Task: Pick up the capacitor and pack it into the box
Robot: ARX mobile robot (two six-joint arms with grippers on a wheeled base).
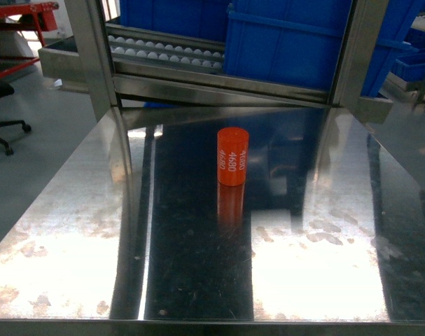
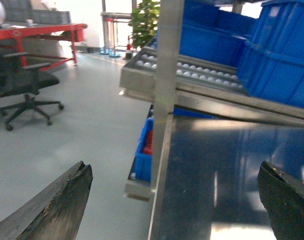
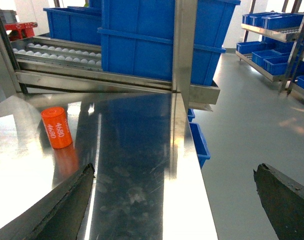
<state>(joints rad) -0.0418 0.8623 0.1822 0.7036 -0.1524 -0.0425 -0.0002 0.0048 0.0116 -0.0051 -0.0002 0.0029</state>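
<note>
The capacitor [image 1: 232, 156] is a small orange-red cylinder with white printing, standing upright on the middle of the steel table [image 1: 72, 245]. The right wrist view shows the capacitor [image 3: 56, 127] ahead and to the left of my right gripper [image 3: 174, 171]. That gripper is open and empty, hanging over the table's right edge. My left gripper [image 2: 174, 172] is open and empty over the table's left edge, with an orange sliver at its right finger [image 2: 287, 200]. Neither gripper shows in the head view. The box is out of view.
Blue bins [image 1: 296, 42] sit on a roller rack [image 1: 163, 50] behind the table, framed by steel posts [image 1: 93, 49]. A lower blue bin [image 3: 199, 142] hangs off the right side. An office chair [image 2: 26, 85] stands on the floor to the left.
</note>
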